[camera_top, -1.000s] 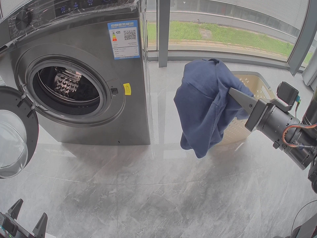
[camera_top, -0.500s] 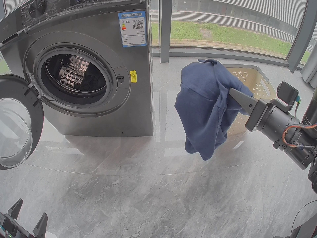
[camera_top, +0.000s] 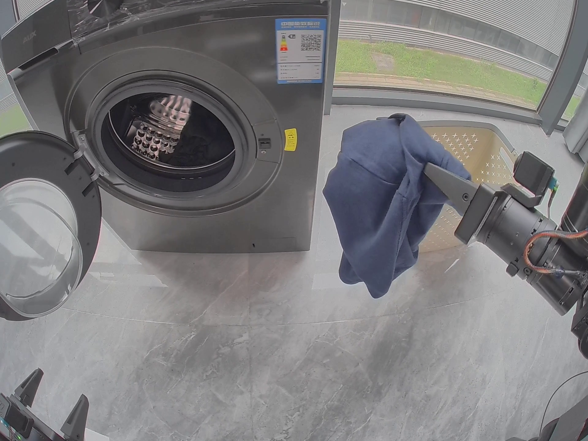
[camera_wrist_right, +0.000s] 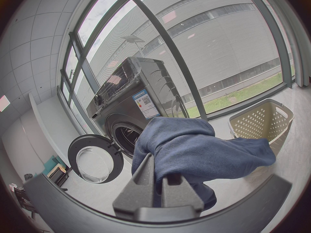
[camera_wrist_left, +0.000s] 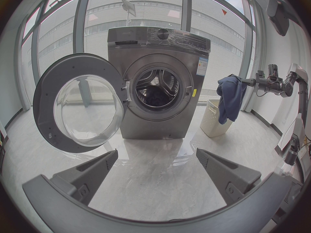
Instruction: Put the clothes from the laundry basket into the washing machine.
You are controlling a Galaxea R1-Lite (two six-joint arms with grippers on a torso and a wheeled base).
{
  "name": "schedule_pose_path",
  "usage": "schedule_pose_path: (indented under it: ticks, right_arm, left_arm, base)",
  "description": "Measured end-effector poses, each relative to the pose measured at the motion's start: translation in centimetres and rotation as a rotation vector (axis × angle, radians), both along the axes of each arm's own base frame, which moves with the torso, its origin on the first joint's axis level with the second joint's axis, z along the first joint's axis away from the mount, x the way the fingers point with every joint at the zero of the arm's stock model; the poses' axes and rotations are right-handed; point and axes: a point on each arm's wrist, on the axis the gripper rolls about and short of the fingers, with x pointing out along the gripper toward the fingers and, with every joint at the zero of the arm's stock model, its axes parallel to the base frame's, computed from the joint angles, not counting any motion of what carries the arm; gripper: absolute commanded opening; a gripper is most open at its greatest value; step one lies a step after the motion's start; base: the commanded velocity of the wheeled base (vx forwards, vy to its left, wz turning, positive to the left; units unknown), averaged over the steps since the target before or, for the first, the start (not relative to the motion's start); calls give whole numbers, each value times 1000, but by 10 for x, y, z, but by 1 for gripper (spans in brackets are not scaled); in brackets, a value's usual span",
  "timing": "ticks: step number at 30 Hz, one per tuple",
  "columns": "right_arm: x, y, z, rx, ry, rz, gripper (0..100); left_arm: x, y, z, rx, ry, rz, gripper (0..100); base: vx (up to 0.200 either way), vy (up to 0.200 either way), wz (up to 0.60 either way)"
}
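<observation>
A dark blue garment (camera_top: 383,200) hangs in the air, held by my right gripper (camera_top: 432,173), which is shut on it. It dangles in front of the beige laundry basket (camera_top: 478,154) on the floor. The grey washing machine (camera_top: 202,81) stands to the left with its round door (camera_top: 43,228) swung wide open and its drum (camera_top: 168,136) exposed. In the right wrist view the blue garment (camera_wrist_right: 194,149) drapes over the closed fingers (camera_wrist_right: 142,178). My left gripper (camera_wrist_left: 155,169) is held in the air, well above the floor, open and holding nothing, facing the washing machine (camera_wrist_left: 158,81).
Grey marble floor (camera_top: 275,350) stretches between me and the machine. Tall windows (camera_top: 453,26) run behind the basket. The open door juts out at the left of the machine. The basket (camera_wrist_left: 213,118) stands right of the machine.
The head camera has swung so the machine now sits more central and nearer the garment. The garment stays held at the same spot in view, swaying slightly.
</observation>
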Motion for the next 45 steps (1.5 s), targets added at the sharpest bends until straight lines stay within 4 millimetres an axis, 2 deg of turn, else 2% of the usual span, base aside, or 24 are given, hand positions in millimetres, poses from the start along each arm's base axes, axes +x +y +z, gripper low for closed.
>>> schedule_pose_path:
  ticks: [6, 15, 21, 41, 45]
  right_arm:
    - [0, 0, 0, 0, -1, 0, 0]
    - [0, 0, 0, 0, -1, -2, 0]
    - [1, 0, 0, 0, -1, -2, 0]
    - [1, -1, 1, 2, -3, -7, 0]
    - [2, -2, 1, 4, -3, -9, 0]
  left_arm:
    - [0, 0, 0, 0, 1, 0, 100]
    - [0, 0, 0, -1, 1, 1, 100]
    - [0, 0, 0, 0, 1, 0, 100]
    - [0, 0, 0, -1, 1, 1, 100]
    - [0, 0, 0, -1, 1, 1, 100]
  base:
    - [0, 0, 0]
    - [-200, 0, 0]
    - [0, 0, 0]
    - [0, 200, 0]
    - [0, 0, 0]
